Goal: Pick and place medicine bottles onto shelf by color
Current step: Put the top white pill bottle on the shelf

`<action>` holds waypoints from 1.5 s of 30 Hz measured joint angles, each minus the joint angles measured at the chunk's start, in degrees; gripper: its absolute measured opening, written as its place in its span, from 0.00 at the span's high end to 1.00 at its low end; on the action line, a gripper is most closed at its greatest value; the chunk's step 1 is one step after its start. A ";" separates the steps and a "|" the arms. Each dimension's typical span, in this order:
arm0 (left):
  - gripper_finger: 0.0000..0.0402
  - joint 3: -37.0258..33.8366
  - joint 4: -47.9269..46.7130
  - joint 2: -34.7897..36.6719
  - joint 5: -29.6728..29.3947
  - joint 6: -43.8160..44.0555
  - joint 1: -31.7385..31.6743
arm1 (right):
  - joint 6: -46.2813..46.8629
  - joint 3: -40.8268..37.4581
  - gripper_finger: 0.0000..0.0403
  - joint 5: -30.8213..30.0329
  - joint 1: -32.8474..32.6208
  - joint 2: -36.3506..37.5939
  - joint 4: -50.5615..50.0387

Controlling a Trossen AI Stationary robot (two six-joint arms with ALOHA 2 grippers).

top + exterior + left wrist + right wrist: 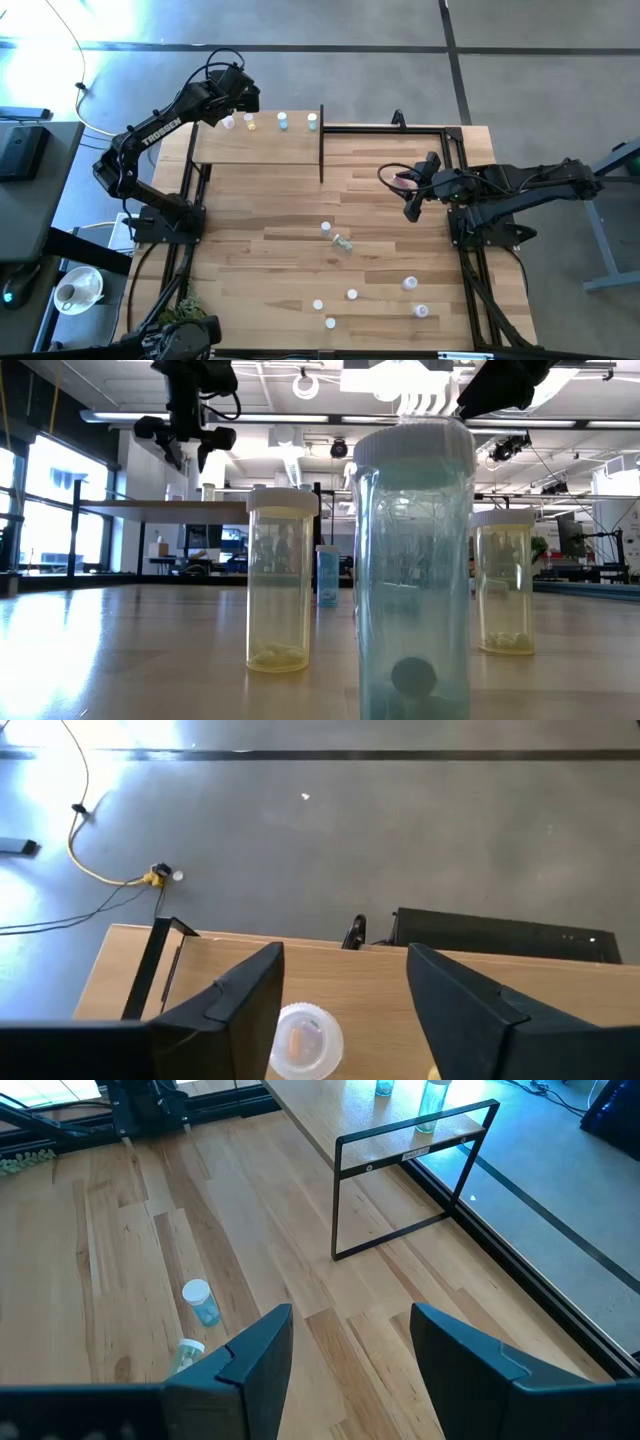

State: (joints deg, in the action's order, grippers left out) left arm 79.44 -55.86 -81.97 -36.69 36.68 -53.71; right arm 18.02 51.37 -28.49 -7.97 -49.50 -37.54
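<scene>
The shelf (258,146) stands at the table's far left, with pink (228,122), yellow (250,122), blue (283,121) and green (312,121) medicine bottles upright on its board. My left gripper (236,102) hovers open just above the pink one. In the left wrist view, that bottle's white cap (305,1040) shows between and below the fingers, apart from them. My right gripper (410,205) waits open above the table's right side, holding nothing (350,1370). More bottles stand on the near table (352,294).
On mid-table a blue bottle (200,1302) stands and a green one (185,1352) lies on its side. Several more (410,284) stand near the front right, and some loom close in the low view (415,570). A black frame (321,140) closes the shelf's right end.
</scene>
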 joint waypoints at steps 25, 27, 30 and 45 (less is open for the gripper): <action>1.00 -0.02 -2.46 0.01 8.51 3.55 0.26 | 0.00 0.00 0.52 -0.02 0.00 0.00 -0.59; 1.00 -0.04 -2.70 0.01 8.25 3.66 0.29 | 0.00 0.00 0.52 -0.02 -0.02 0.00 -0.59; 1.00 -0.04 -2.75 0.01 8.17 3.66 0.31 | 0.00 0.00 0.52 -0.01 0.00 0.00 -0.61; 1.00 -1.73 -2.68 -3.75 5.54 4.27 0.68 | 0.07 0.00 0.52 -0.02 0.00 0.00 -0.59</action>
State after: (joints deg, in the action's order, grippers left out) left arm 77.71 -58.54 -85.71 -31.14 40.95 -53.04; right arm 18.09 51.37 -28.51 -7.97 -49.50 -38.13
